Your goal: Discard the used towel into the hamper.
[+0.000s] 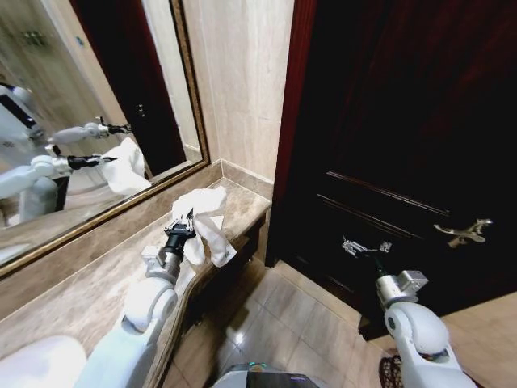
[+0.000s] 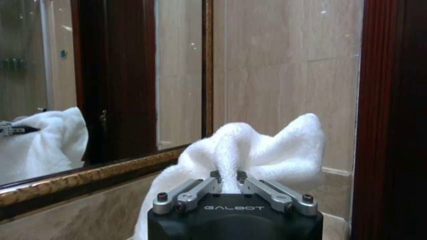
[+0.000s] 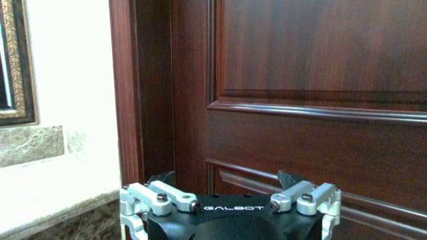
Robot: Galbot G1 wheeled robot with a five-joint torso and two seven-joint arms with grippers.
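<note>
My left gripper has its jaws clenched on a fold of the white terry towel, soft and crumpled, which hangs above the end of the polished stone worktop, near its curved front edge and beside the gilt-framed mirror. My right gripper hangs with jaws released before the dark panelled door, over open tiled floor.

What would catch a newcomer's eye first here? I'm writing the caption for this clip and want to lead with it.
First, the crumpled white terry towel held up above the beige marble counter, with the left gripper shut on a fold of it. Next, the gold-framed wall mirror behind, reflecting towel and arm. Then the dark red-brown panelled wooden door with its brass lever handle, and the right gripper open in front of it.
</note>
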